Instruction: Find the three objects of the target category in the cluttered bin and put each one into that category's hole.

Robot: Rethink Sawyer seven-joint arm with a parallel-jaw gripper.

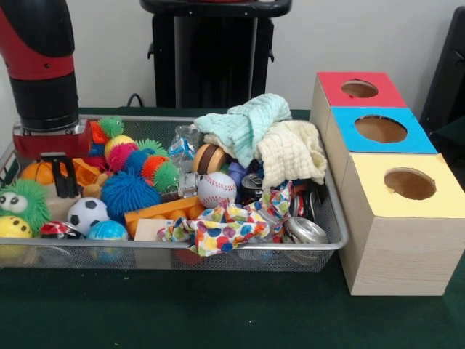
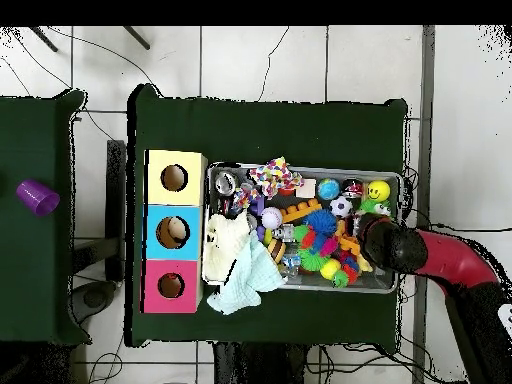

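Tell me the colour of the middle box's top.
Blue top, clearest in the front view.

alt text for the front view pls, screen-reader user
A red and black robot arm reaches into the left end of a wire mesh tray crammed with spiky rubber balls, a baseball, a soccer ball and cloths. Its gripper sits low among the toys. Three wooden boxes topped red, blue and yellow stand right.

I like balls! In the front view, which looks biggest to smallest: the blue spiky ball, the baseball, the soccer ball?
1. Blue spiky ball, clearly largest.
2. Baseball and soccer ball look alike, so no ranking.
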